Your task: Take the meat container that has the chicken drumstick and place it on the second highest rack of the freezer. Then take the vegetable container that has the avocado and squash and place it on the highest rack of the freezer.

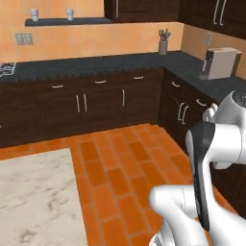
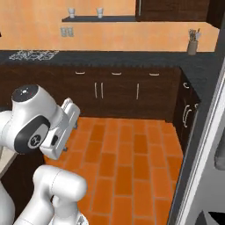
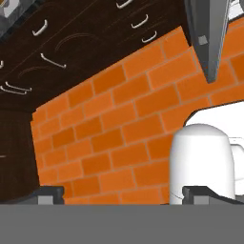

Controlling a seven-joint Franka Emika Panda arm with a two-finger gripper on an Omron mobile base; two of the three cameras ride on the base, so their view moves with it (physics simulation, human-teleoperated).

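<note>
gripper spread wide, holding nothing, its tips apart over the orange tile floor; grey freezer door edge lies beyond, upper right.

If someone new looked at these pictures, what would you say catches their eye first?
Probably the bright orange brick-pattern floor spreading between the dark brown cabinets with silver handles. Next comes the robot's white arm with dark joints, folded low in the foreground. In the hand view its gripper points at that floor with jaws wide open, holding nothing.
</note>
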